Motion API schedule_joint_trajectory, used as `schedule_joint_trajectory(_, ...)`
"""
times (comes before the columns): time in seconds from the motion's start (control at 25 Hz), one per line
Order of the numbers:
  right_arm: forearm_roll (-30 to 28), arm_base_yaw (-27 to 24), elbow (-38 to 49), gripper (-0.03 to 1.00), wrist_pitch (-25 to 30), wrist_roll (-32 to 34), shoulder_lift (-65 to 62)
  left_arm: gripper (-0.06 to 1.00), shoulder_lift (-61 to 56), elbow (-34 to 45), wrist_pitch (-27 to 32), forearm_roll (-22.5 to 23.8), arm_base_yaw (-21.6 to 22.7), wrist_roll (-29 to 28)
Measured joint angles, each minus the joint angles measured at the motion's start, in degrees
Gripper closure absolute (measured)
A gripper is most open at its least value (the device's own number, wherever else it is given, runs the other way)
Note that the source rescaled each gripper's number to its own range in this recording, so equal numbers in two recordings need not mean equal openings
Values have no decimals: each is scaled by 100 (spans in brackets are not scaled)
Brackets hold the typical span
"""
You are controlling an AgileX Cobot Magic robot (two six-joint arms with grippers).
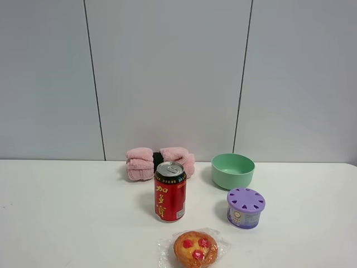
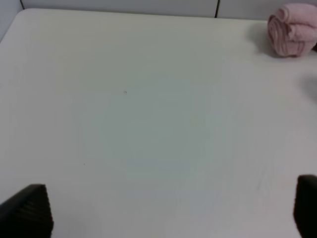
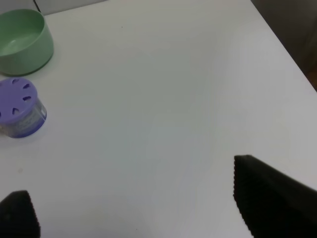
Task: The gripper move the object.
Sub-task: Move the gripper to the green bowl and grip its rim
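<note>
The mint-green bowl (image 1: pixel 232 170) stands upright and empty on the white table, right of centre near the back wall. It also shows in the right wrist view (image 3: pixel 24 41), far from the fingers. Neither arm shows in the exterior high view. My left gripper (image 2: pixel 171 210) is open over bare table, its black fingertips (image 2: pixel 29 210) at the frame's lower corners. My right gripper (image 3: pixel 138 208) is open and empty over bare table, well apart from the bowl.
A red can (image 1: pixel 170 191) stands mid-table. A purple container with a slotted lid (image 1: pixel 245 207) (image 3: pixel 20 107) sits in front of the bowl. A wrapped muffin (image 1: pixel 195 249) lies at the front. Pink rolled cloth (image 1: pixel 159 162) (image 2: pixel 293 29) lies at the back. The table's right edge (image 3: pixel 285 47) is near.
</note>
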Motion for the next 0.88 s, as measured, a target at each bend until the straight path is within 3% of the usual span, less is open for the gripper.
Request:
schedule_joint_trajectory(0.04,0,0,0,8,0,0,0,-6,0,0,0,0,0,0)
schedule_joint_trajectory(0.88,0,0,0,8,0,0,0,-6,0,0,0,0,0,0)
